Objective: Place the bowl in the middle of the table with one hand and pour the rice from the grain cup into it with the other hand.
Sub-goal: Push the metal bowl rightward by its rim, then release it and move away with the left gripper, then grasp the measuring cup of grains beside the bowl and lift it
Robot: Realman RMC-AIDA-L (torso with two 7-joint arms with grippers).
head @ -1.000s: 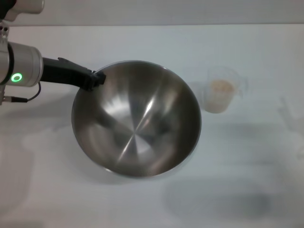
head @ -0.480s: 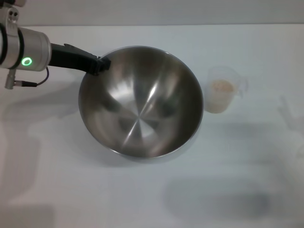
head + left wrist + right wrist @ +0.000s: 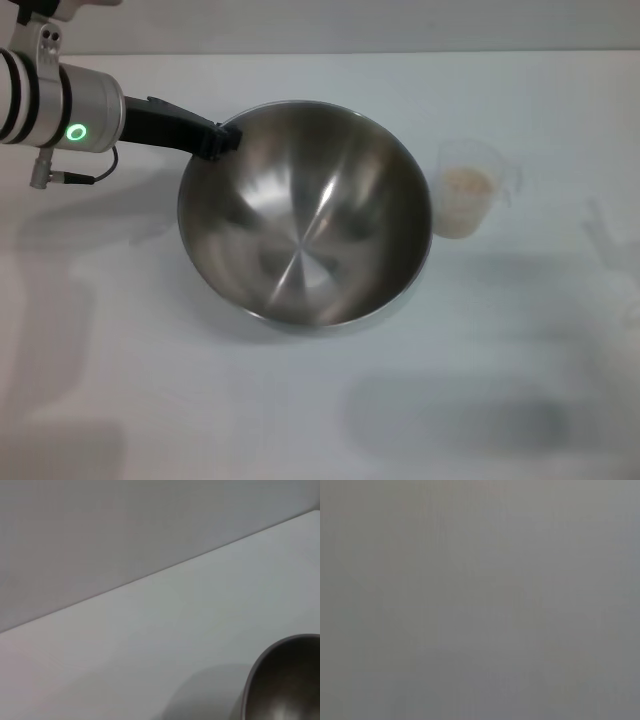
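The big steel bowl (image 3: 305,212) sits near the middle of the white table (image 3: 150,380), tilted slightly toward me. My left gripper (image 3: 222,141) is shut on the bowl's far left rim, its black fingers reaching in from the left. The left wrist view catches only an edge of the bowl (image 3: 285,680). To the bowl's right stands the clear grain cup (image 3: 472,187), upright, with pale rice (image 3: 466,184) inside. The right gripper is out of view; its wrist view shows only plain grey.
The table's far edge (image 3: 400,52) runs across the top of the head view. A faint clear object (image 3: 605,230) lies near the right edge.
My left gripper has carried the bowl to the right and slightly away from me, closer to the grain cup. The cup has not moved.
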